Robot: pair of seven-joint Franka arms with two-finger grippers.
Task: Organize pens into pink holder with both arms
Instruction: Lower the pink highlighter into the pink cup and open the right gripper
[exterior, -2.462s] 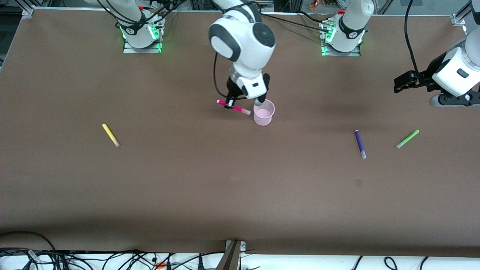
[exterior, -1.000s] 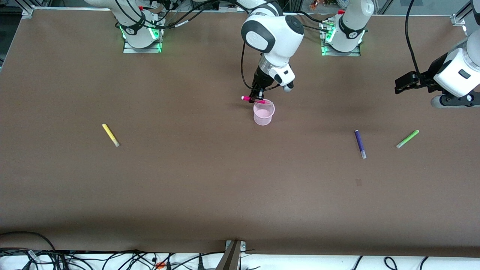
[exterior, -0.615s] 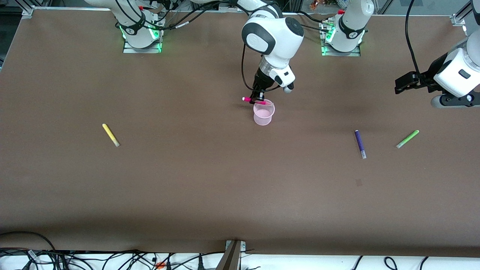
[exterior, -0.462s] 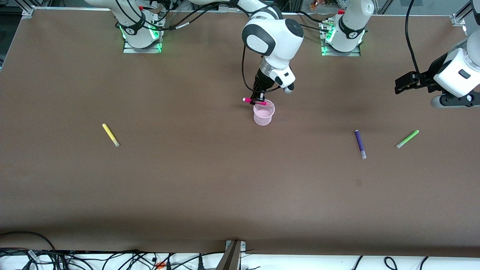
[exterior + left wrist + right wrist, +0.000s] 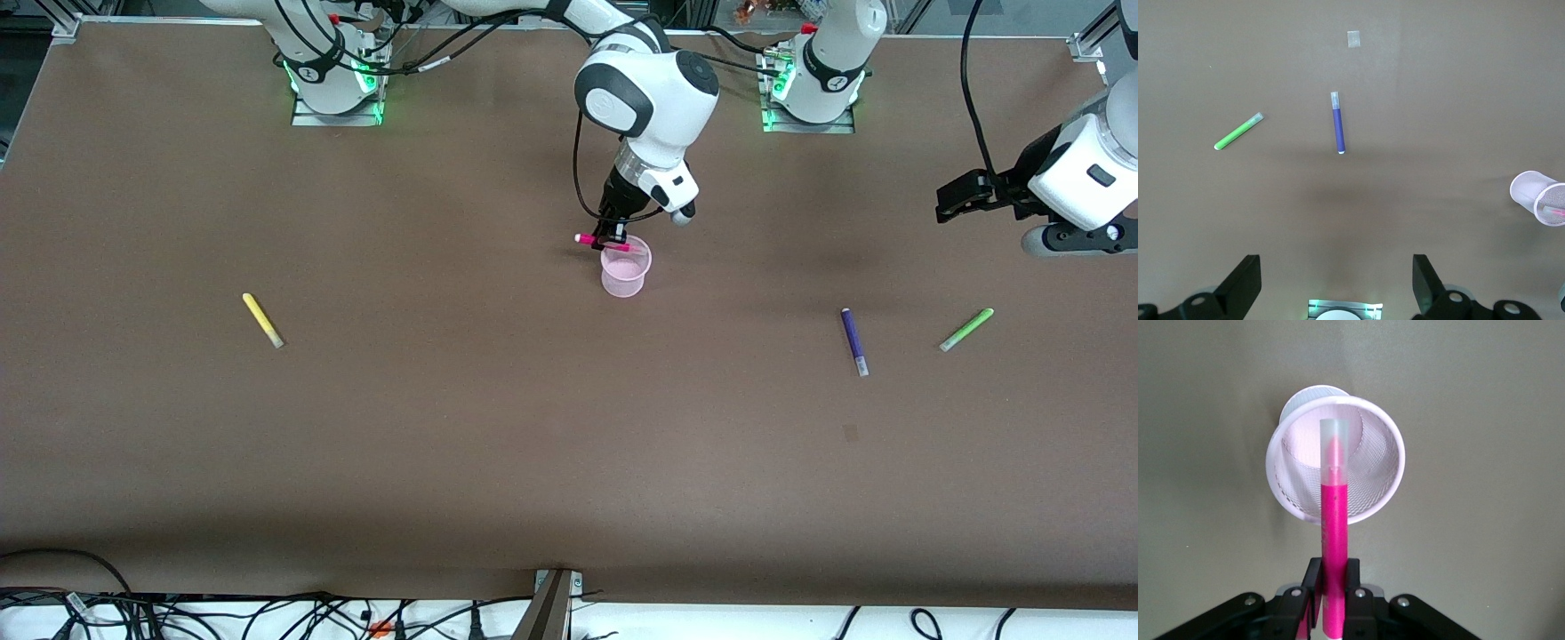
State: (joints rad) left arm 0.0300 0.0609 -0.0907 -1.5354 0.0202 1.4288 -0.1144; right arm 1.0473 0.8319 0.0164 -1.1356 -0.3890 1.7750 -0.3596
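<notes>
While the right gripper [image 5: 612, 236] clamps the magenta pen [image 5: 1333, 533] over the holder [image 5: 626, 267], its pale tip sits above the mesh-walled pink rim. Left gripper [image 5: 1337, 283] waits, fingers wide, over the purple pen [image 5: 1337, 123] and green pen [image 5: 1238, 131]. Yellow pen [image 5: 262, 320] lies toward the right arm's end.

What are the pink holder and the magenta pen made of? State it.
Pink holder: likely fine wire or plastic mesh, since a grid pattern shows on its wall. Magenta pen, held over it by the right pincer: apparently smooth plastic, with a frosted translucent cap.
</notes>
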